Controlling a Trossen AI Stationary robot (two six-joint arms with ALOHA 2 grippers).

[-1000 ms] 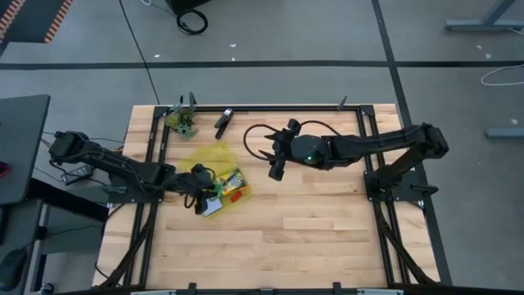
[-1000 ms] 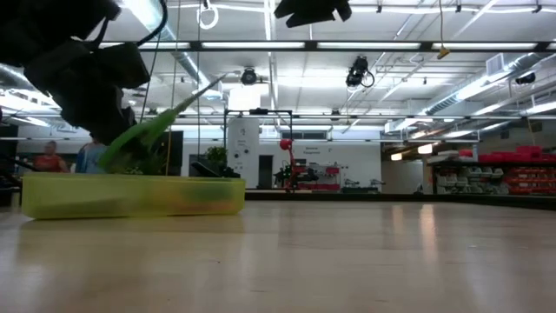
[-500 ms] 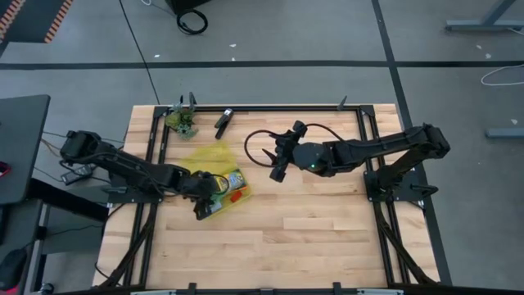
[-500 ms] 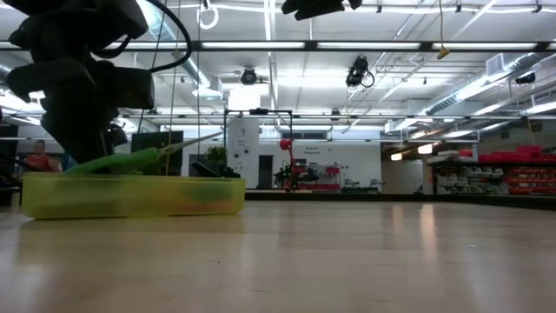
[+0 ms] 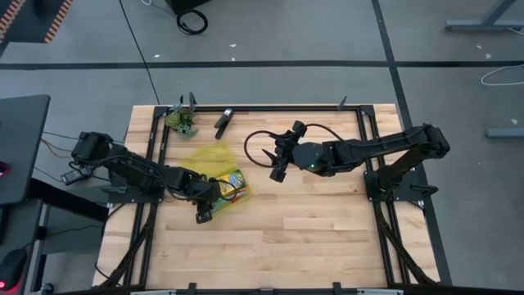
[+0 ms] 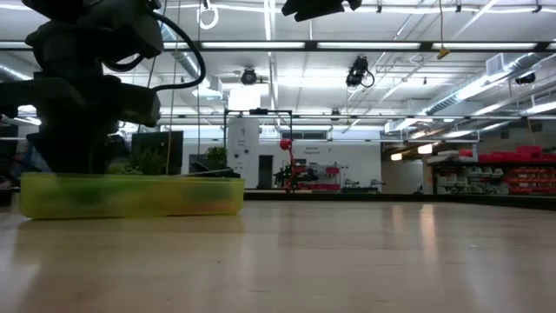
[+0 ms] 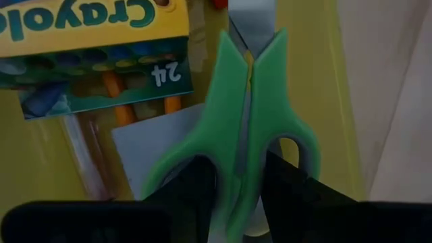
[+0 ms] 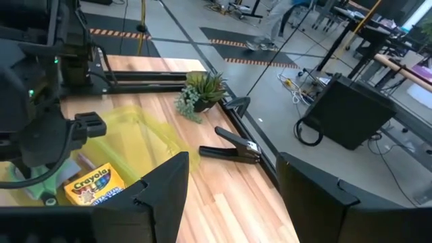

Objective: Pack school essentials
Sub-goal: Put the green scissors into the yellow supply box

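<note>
- Green-handled scissors (image 7: 246, 128): clamped at the handles between the left gripper (image 7: 239, 196) fingers, laid into the yellow case (image 5: 214, 156) beside the crayon box (image 7: 88, 40).
- Step judged: placing; release and withdrawal are called for next.
- Right gripper (image 5: 276, 174): held apart, fingers spread, empty.

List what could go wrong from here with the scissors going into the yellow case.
1. The left gripper pinches the scissors by both handles; they may twist or slip on release.
2. The scissors lie over the notepad and beside the crayon box; pulling away could drag them.
3. The left gripper sits low in the case and may nudge it.
</note>
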